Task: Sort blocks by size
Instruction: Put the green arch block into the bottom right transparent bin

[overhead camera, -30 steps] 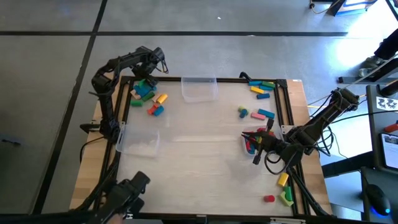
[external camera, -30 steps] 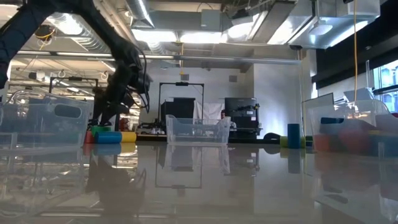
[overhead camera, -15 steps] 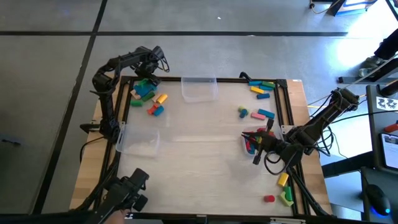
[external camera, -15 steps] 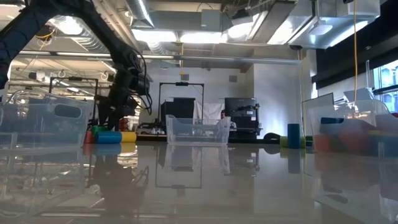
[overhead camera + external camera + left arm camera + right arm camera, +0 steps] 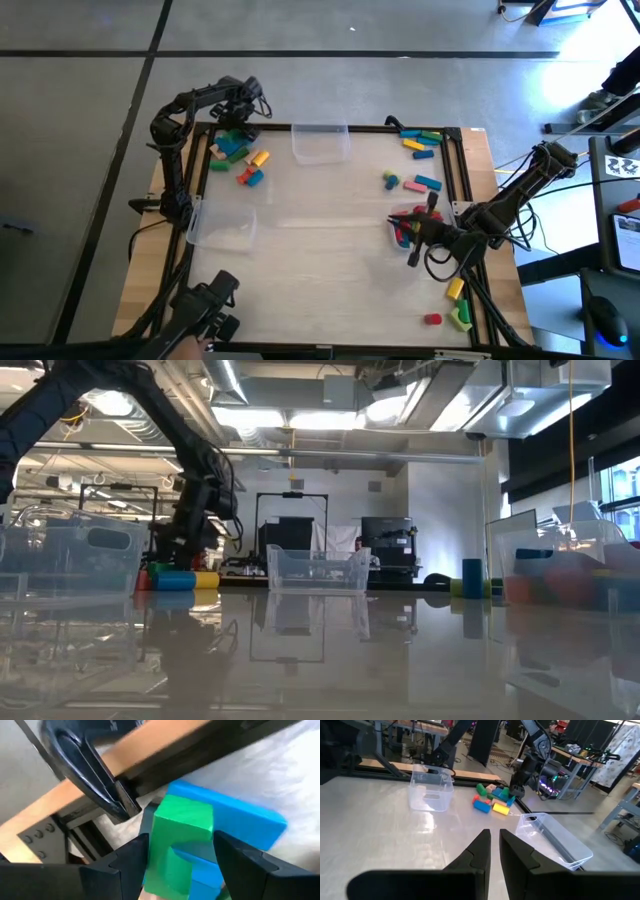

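No readable writing, pale glossy wooden surface (image 5: 320, 270) in a grey-floored workshop, left gripper (image 5: 243, 112) at eleven o'clock, jaws apart around a green rectangular toy block (image 5: 181, 827), right gripper (image 5: 412, 240) at three o'clock, jaws together.

Pale wooden table (image 5: 320, 270) is being occupied by scattered blocks (image 5: 240, 155) and three clear bins (image 5: 320, 142); blocks are being clustered beside each bin.

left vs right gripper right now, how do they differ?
The left gripper is open, its dark fingers astride a green block that lies on a blue block in the far left corner pile; the right gripper is shut and empty. The left is down at the blocks; the right hangs over a clear plastic bin of blocks. Both are dark two-finger grippers.
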